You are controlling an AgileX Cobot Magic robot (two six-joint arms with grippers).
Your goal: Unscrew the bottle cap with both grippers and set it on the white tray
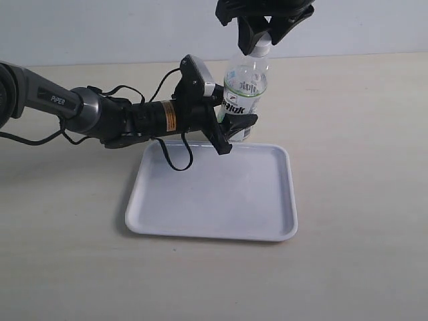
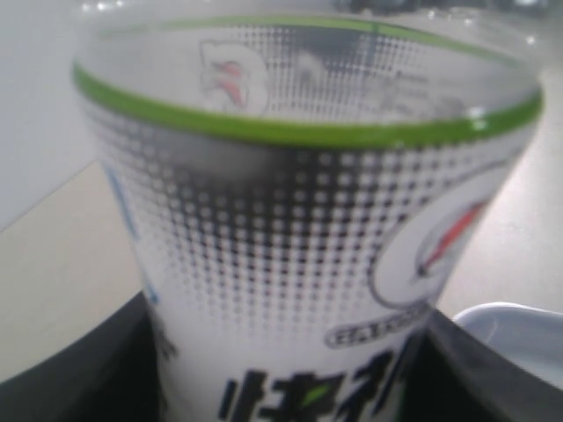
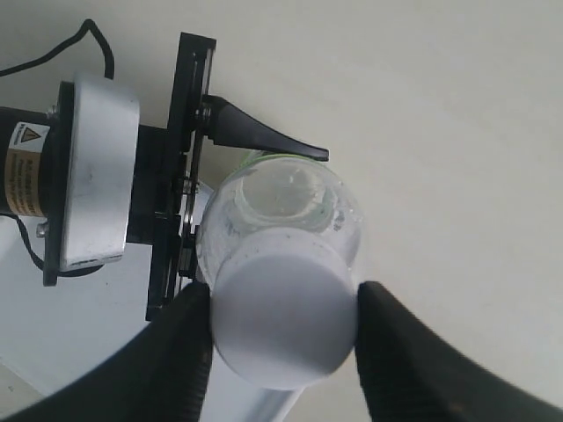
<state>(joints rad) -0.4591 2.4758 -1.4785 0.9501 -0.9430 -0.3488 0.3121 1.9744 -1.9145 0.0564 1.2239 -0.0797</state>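
**Cap pinched, bottle braced: the twist is on**

In the exterior view, the left hand (image 1: 234, 131) reaches in from the left edge and clamps the small clear plastic bottle with the white-and-green label (image 1: 246, 85). The bottle is at mid-frame, just above the flat white rectangular tray (image 1: 214, 200). At top centre the right hand (image 1: 262, 35) pinches the small round white ribbed cap (image 1: 263, 45), which sits on the neck. In the right wrist view its black fingers (image 3: 189, 352) press both sides.

I read this as the unscrewing step. Next the right hand must turn and lift the cap while the left holds firm, then carry it down over the tray.

The thread's looseness can't be judged. The left hand hides whether the base rests on the beige desk (image 1: 361, 134).
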